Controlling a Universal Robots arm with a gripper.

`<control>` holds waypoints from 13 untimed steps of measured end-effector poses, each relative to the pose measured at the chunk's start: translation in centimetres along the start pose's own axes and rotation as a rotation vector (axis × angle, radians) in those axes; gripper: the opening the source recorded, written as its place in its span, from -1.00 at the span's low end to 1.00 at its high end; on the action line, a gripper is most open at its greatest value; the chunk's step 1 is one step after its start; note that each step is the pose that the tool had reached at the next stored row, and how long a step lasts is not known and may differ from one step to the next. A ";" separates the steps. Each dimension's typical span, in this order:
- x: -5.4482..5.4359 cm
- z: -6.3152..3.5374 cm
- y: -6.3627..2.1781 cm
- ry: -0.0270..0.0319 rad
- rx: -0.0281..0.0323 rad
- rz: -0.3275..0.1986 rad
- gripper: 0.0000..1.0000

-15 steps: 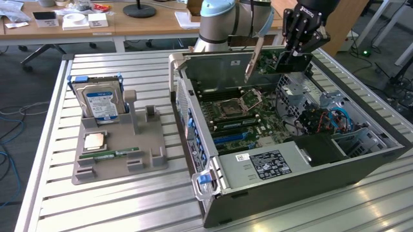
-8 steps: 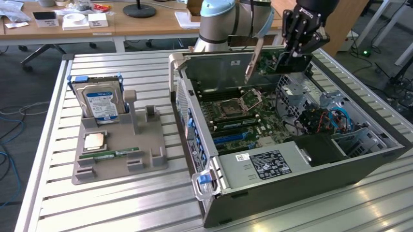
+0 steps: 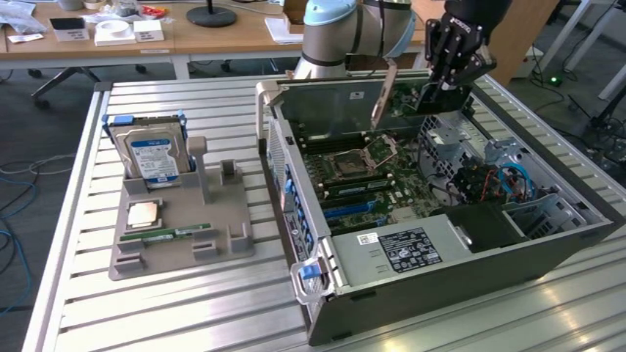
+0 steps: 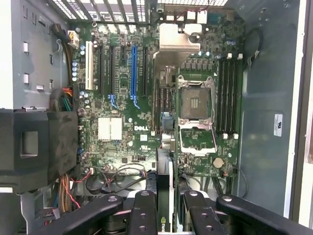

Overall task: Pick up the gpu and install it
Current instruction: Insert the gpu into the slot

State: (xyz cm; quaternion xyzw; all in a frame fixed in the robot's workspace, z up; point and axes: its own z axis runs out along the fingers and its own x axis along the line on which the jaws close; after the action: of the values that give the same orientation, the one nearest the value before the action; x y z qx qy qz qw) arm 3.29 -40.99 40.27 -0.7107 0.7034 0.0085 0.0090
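You are looking at the black gripper [image 3: 442, 86] hanging over the far end of the open grey metal computer case [image 3: 470, 257], which lies on its side on the slatted metal table [image 3: 146, 308]. Its jaws are pinching the gpu [image 3: 415, 99], the thin green circuit card with a black cooler and a silver end bracket.

In the wrist view the gpu [image 4: 165, 196] shows edge-on between the gripper's [image 4: 166, 215] black fingers [image 4: 142, 213], so you cannot read either face. The picture's edge cuts off the card's upper part and the finger bases. The card hangs over the green motherboard [image 4: 122, 112], apart from the long blue slot [image 4: 133, 68] and beside the open, empty processor socket [image 4: 195, 100]. You cannot tell from either view how close its lower edge is to the board.

A black plastic shroud [image 4: 39, 147] hides one corner of the board. Well apart in the exterior view's left, the grey plastic holder tray [image 3: 176, 253] carries an upright silver hard drive with a blue-white label [image 3: 152, 154] and a narrow green memory stick [image 3: 176, 235] lying flat.
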 end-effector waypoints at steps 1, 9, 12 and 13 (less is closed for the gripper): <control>0.0 0.07 0.07 0.0000 0.0022 -0.001 -0.48; 0.0 0.41 0.34 0.0000 0.0032 -0.002 -0.48; 0.0 0.70 0.60 0.0000 0.0032 -0.002 -0.48; 0.0 0.75 0.66 0.0001 0.0032 -0.001 -0.48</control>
State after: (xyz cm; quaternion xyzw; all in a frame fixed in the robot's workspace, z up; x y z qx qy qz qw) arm 2.63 -40.99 39.53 -0.7112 0.7029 0.0073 0.0101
